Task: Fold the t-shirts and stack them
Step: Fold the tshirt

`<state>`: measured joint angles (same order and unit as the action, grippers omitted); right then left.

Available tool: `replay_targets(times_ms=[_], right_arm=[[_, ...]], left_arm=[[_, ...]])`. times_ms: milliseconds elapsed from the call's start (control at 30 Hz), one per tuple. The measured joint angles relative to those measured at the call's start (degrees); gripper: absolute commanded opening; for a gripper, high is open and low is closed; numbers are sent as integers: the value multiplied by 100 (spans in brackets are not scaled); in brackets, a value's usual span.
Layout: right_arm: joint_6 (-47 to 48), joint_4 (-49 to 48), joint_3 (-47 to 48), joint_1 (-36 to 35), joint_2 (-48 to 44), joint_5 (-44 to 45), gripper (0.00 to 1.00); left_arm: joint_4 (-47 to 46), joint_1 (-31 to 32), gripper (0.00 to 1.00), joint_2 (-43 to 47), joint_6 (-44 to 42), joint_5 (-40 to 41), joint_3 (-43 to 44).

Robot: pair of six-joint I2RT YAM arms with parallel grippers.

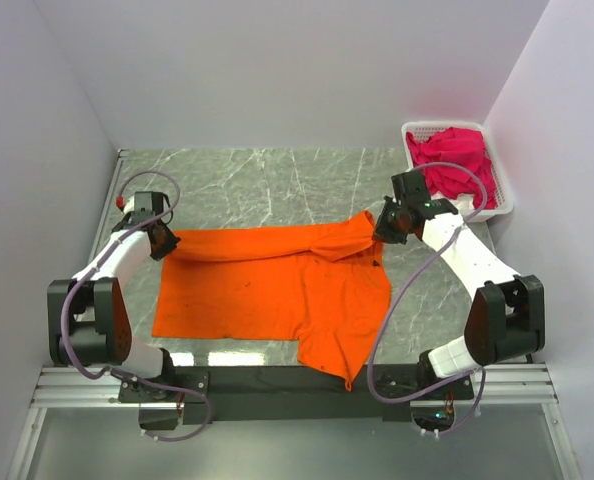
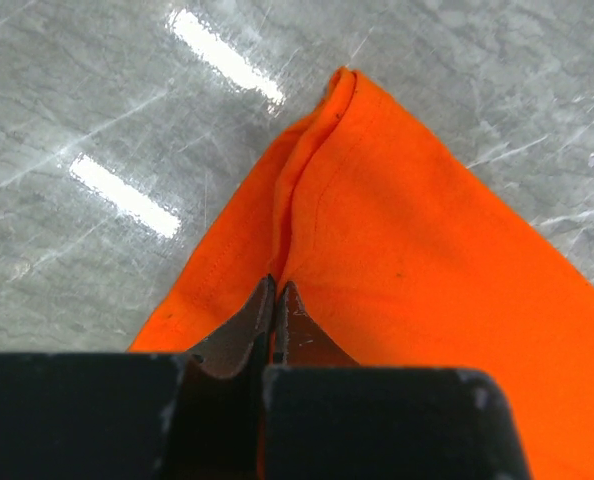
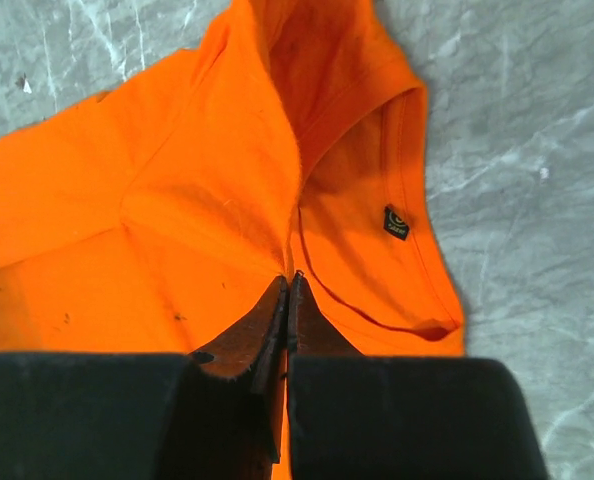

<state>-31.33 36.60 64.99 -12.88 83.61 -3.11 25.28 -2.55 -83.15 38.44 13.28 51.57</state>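
Orange t-shirt (image 1: pixel 277 300) wrinkled across table (image 1: pixel 257 180) middle, far edge folded over, sleeve at near edge. Left gripper (image 2: pixel 275 287) pinches its left corner; right gripper (image 3: pixel 290 282), its right end.

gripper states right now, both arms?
Left gripper: closed, pinching a folded edge of the orange t-shirt.
Right gripper: closed, pinching the same shirt near its collar.

Left fingers (image 2: pixel 245 332) and right fingers (image 3: pixel 260 328) tight together
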Motion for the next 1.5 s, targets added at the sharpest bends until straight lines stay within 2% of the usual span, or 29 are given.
replay_targets(times_ms=[167, 267, 300, 400, 433, 500, 533, 567, 800, 1000, 1500], right_arm=[[-83, -243, -420, 0, -4, -114, 0], [-125, -389, -715, 0, -2, -208, 13], [-131, -417, -802, 0, -2, -236, 24], [-109, -452, -931, -2, -2, -256, 39], [-92, -472, -933, -2, -2, -249, 41], [-11, -577, -927, 2, -11, -210, 45], [35, -610, -901, 22, -13, -186, 45], [85, -649, -861, 39, -11, -170, 45], [328, -1331, -186, 308, 472, -236, 46], [422, -1987, 186, 452, 1331, -601, 46], [522, -2334, 577, 505, 2306, -835, 46]], left_arm=[[-96, 0, 4, 0, 7, 7, -11], [-208, 0, 7, 0, 31, 13, -98], [-234, 0, 9, 0, 35, 15, -146], [-240, 0, 27, 0, 39, 46, -238], [-245, 0, 36, 7, 50, 72, -258], [-297, -13, 42, 35, 98, 122, -286], [-332, -22, 50, 55, 116, 138, -299], [-363, -46, 51, 85, 107, 140, -304], [-629, -234, 52, -87, -26, 109, -120], [-839, -337, 44, -621, -240, 42, 197], [-1005, -365, 41, -1128, -450, -297, 380]])
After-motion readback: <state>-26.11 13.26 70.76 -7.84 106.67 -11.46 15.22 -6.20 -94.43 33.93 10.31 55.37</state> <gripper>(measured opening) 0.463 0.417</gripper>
